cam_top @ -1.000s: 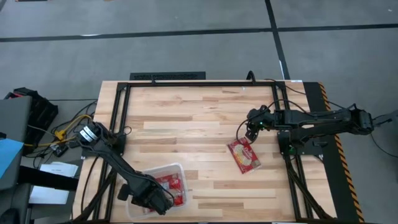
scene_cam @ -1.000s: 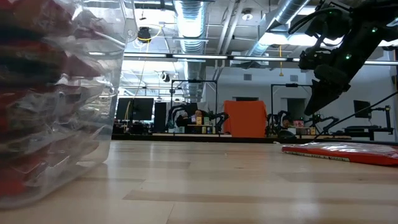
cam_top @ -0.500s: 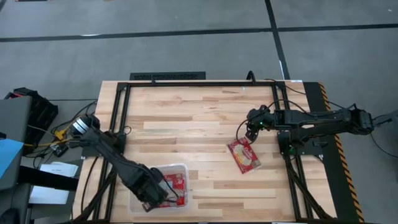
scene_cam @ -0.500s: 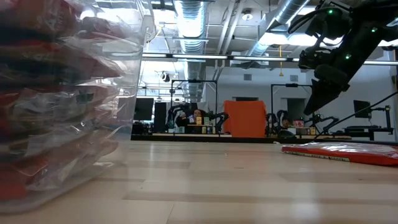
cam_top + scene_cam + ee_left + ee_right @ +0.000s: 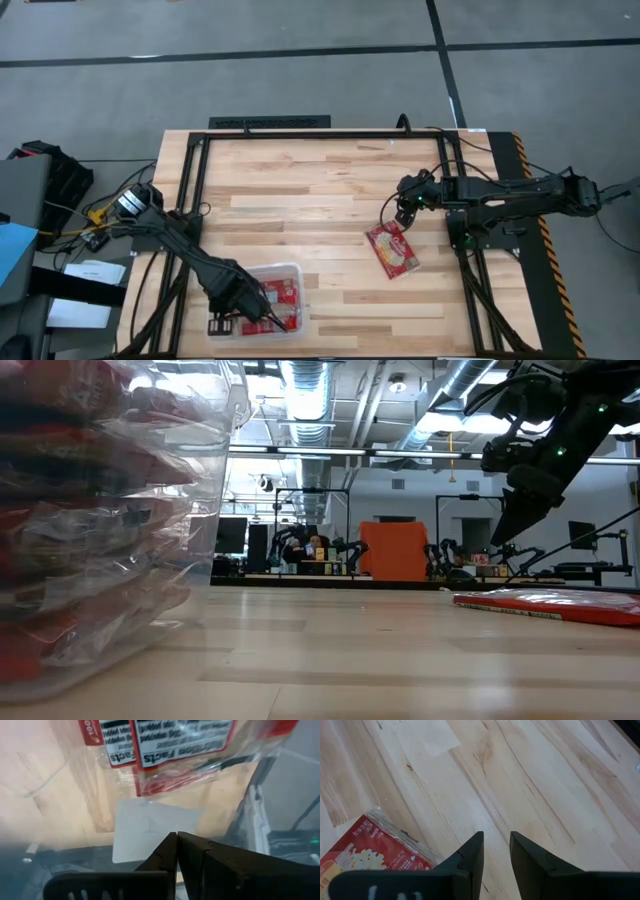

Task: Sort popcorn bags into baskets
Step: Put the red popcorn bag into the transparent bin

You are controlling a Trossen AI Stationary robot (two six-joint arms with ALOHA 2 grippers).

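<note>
The basket is a clear shallow tub at the table's near left. It holds several red popcorn packets, which also show through its wall. My left gripper is shut at the tub's near-left part. One more red packet lies flat on the wood at the right. My right gripper hovers open over the table, just beyond that packet's far end. My left gripper is shut on nothing, over the basket's near-left part, coming slanting down from the far left. The tub rests on the table.
A white label sits on the wood by the tub's near-left corner. Black frame rails run round the table. Bare wood lies between the two arms. Cables and boxes stand off the left edge.
My left gripper has shifted a little toward the table's far left, staying shut. The basket has turned with it from skewed to square with the table's edges. In the low view its wall has moved toward the right. It has kept still for the last half second.
</note>
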